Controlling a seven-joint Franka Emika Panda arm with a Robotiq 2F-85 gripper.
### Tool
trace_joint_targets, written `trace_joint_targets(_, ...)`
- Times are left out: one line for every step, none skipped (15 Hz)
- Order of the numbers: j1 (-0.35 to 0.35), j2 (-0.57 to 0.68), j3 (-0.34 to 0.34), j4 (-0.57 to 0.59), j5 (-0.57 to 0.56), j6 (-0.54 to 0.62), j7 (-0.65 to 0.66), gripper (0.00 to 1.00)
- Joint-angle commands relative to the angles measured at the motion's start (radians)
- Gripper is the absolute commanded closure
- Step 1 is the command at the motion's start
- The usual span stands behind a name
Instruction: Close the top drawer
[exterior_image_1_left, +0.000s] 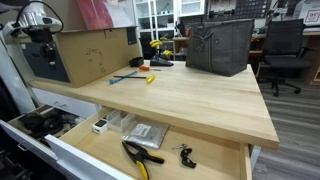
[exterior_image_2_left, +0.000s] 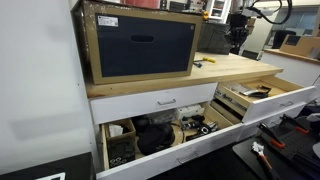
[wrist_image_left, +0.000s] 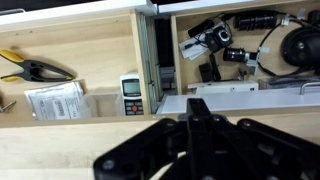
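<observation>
No drawer with colourful red, green and yellow clutter shows in any view. A whitish drawer front with a handle (exterior_image_2_left: 165, 100) sits shut flush under the bench top, directly above the deep open drawer. My gripper (wrist_image_left: 192, 102) is black, and its fingers are together and hold nothing. It hangs over the drawers at the bench's front edge. It also shows in both exterior views (exterior_image_1_left: 38, 35) (exterior_image_2_left: 238, 40), high over the drawers.
The wide drawer with yellow-handled pliers (exterior_image_1_left: 140, 155) (wrist_image_left: 30, 70) is open, with a meter (wrist_image_left: 130, 88) inside. The deep white-fronted drawer with black things (exterior_image_2_left: 160, 135) (wrist_image_left: 240, 45) is open. A cardboard box (exterior_image_1_left: 90, 50) and a black bin (exterior_image_1_left: 218, 45) stand on the bench.
</observation>
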Motion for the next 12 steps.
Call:
trace_joint_targets(-0.006, 0.028, -0.014, 0.109, 0.006, -0.079, -0.014, 1.00)
trace_joint_targets(-0.006, 0.031, -0.016, 0.131, 0.010, -0.098, -0.021, 1.00)
trace_joint_targets(-0.006, 0.034, -0.019, 0.153, 0.012, -0.114, -0.026, 1.00)
trace_joint_targets(-0.005, 0.035, -0.020, 0.176, 0.018, -0.134, -0.034, 1.00)
trace_joint_targets(-0.004, 0.036, -0.020, 0.197, 0.020, -0.153, -0.038, 1.00)
trace_joint_targets(-0.003, 0.039, -0.020, 0.219, 0.028, -0.175, -0.047, 1.00)
trace_joint_targets(-0.003, 0.040, -0.020, 0.241, 0.030, -0.193, -0.042, 1.00)
trace_joint_targets(-0.002, 0.042, -0.020, 0.260, 0.041, -0.209, -0.055, 1.00)
trace_joint_targets(-0.002, 0.042, -0.021, 0.274, 0.050, -0.217, -0.063, 1.00)
trace_joint_targets(-0.002, 0.042, -0.021, 0.290, 0.060, -0.230, -0.071, 1.00)
trace_joint_targets(-0.004, 0.041, -0.023, 0.303, 0.066, -0.234, -0.078, 1.00)
trace_joint_targets(-0.005, 0.041, -0.025, 0.317, 0.076, -0.245, -0.089, 1.00)
